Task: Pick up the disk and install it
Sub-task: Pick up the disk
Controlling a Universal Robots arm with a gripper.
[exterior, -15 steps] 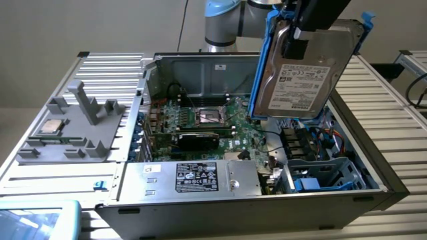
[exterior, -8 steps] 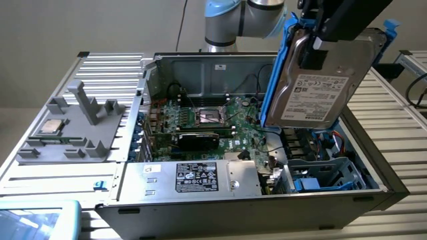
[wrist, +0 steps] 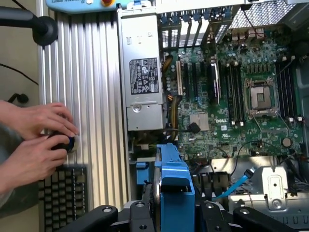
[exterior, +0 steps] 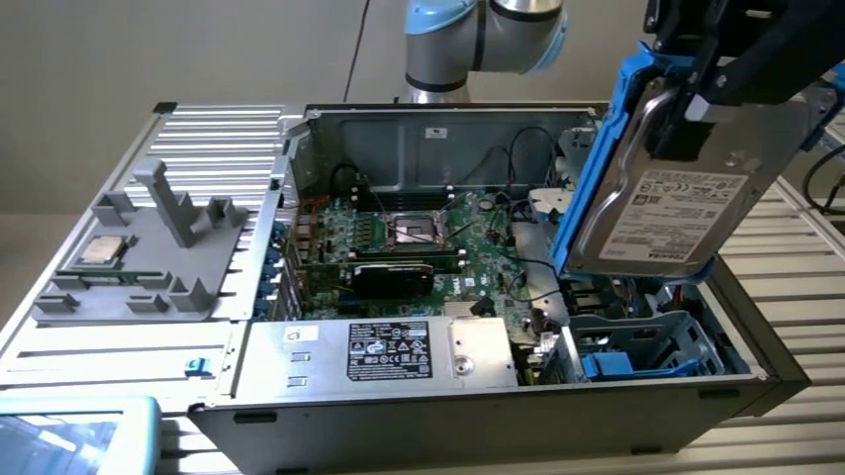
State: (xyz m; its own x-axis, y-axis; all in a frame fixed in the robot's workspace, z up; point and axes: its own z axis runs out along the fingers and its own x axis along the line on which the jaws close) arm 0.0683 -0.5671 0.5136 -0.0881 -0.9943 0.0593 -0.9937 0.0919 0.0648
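Your gripper is clamped on the disk, which hangs tilted above the blue drive bay at the exterior view's right of the open case. It is picked up but not yet installed.

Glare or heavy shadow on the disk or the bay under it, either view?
Exterior view: the disk is evenly lit, no glare on its label; the drive bay below sits in shade, its blue parts visible. Wrist view: the disk's blue carrier is bright, the motherboard evenly lit.
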